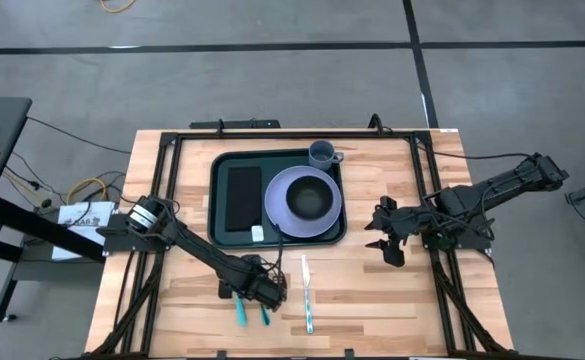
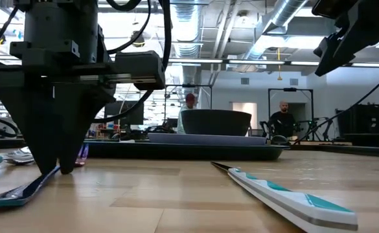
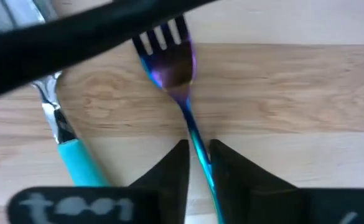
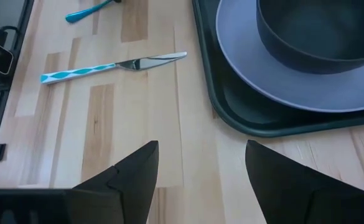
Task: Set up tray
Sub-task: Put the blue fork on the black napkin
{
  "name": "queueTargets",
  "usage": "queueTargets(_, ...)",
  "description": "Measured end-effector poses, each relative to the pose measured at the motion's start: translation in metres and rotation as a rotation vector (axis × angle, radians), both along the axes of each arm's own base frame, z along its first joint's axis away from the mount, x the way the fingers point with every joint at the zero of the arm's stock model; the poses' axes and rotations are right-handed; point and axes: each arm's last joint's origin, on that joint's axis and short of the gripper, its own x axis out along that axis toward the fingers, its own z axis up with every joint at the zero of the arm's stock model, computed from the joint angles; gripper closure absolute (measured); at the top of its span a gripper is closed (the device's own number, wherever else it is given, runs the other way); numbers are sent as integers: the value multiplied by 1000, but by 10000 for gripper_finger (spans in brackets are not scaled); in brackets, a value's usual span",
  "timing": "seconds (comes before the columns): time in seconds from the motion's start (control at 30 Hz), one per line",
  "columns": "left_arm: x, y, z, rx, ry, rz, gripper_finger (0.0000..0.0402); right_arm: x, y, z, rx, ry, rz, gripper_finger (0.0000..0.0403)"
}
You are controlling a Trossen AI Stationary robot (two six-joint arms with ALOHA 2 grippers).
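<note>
Wooden tabletop (image 1: 372, 300) here, light planks, with a dark frame running round it. Going left to right: the left gripper (image 1: 268, 291) is down low near the front edge, left of centre, and its fingers (image 3: 169, 171) sit narrow on either side of the thin handle of a fork (image 3: 175, 74), right up against it. The fork has that oily blue-purple sheen, lies flat on the wood, and its tines point away from the gripper. Can't say it's lifted at all; in the low view the handle end looks like it's touching the wood. Just beside the fork lies a second piece of cutlery, a spoon (image 3: 66, 146) I think, with a turquoise handle. A bit further right, still near the front edge, there's a knife (image 1: 307, 293) with a white and teal patterned handle, lying on its own.

Behind all that, toward the back edge and about centred, sits the dark green tray (image 1: 217, 200). On it: a black napkin (image 1: 243, 196) on the left part, a lavender plate (image 1: 280, 195) with a dark bowl (image 1: 312, 199) on top, and a greyish cup (image 1: 322, 154) in the tray's back right corner.

The right gripper (image 1: 385, 245) hangs over the wood to the right of the tray, fingers spread wide, holding nothing.
</note>
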Motion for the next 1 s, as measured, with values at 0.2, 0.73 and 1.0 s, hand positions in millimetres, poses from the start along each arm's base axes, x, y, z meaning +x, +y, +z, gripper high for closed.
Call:
queueTargets(0.2,0,0,0,-1,0,19,394,0,0,0,-6,-1,4,173)
queueTargets(0.73,-5,4,38,24,-140,29,401,0,0,0,-29,-5,23,173)
queueTargets(1.0,-30,28,77,132,-77,44,401,0,0,0,-41,-7,33,173)
